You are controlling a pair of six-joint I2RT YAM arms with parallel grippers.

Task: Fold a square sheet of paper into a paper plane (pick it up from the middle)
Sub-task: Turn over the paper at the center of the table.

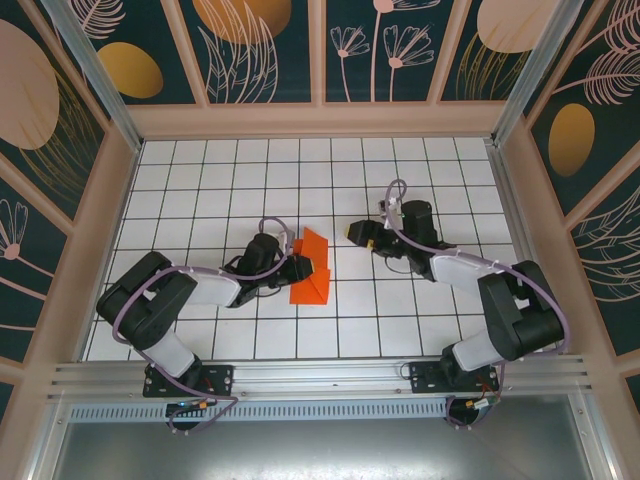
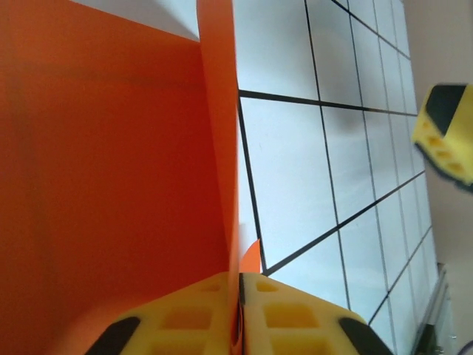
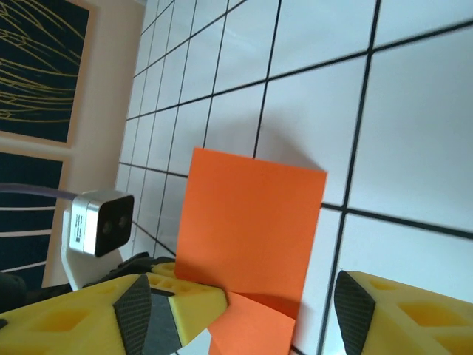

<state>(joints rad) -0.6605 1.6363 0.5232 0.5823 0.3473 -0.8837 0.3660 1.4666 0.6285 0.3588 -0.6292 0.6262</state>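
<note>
Mid-table, left arm (image 1: 190, 290) low, left fingers (image 2: 185, 322) clamping sheet (image 1: 312, 268); right fingers (image 3: 399, 318) apart.

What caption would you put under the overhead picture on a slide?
Left gripper pinches a partly folded orange paper on the tiled table; right gripper stands open nearby.

a lab-style robot test cell: white gridded table (image 1: 240, 180), leaf-patterned wall panels (image 1: 265, 50), left arm (image 1: 165, 300) and right arm (image 1: 505, 305) bolted to an aluminium rail (image 1: 320, 375).
</note>
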